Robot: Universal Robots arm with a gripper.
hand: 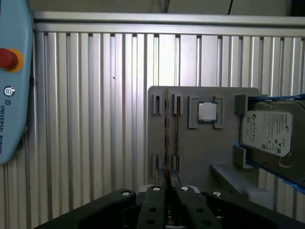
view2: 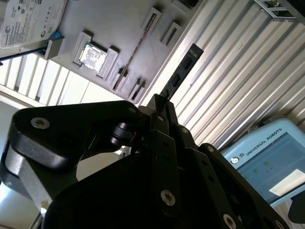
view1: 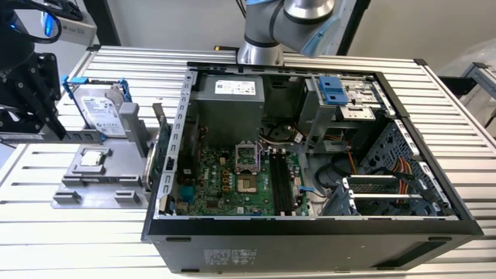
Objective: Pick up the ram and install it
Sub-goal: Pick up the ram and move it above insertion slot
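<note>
Starting with the second wrist view, the claw (view2: 159, 102) has its fingers narrowed and pinched on the ram (view2: 183, 67). The ram juts from between the tips as a slim dark stick against the slatted surface (view2: 228, 81). It is clear of the grey holder plate (view2: 119, 33), where the processor chip (view2: 90, 55) and the hard drive (view2: 28, 21) sit. The plate's long slot looks vacant, so I judge the ram to be out of its rest and carried by the claw.

In the first wrist view the ram is seen edge-on, a hairline running out from the pinched tips, its line crossing the holder plate in the picture. A teach pendant (hand: 14, 95) lies on the surface off to one side.

In the exterior view the computer case (view1: 310, 232) lies open on the surface, and the memory slots (view1: 280, 180) on its board look unfilled. The holder plate sits just beside the case on the exterior view's left. The claw's black housing hangs at that same left edge, so the ram it carries is well apart from the slots.

By my judgement the ram is light and stiff but brittle: a thin board that tolerates no bending or twisting. Its flat faces are smooth enough to pivot in a narrow pinch. The sound hold is across the two faces near the plain upper edge, away from the contact edge and with little load on the chips
</note>
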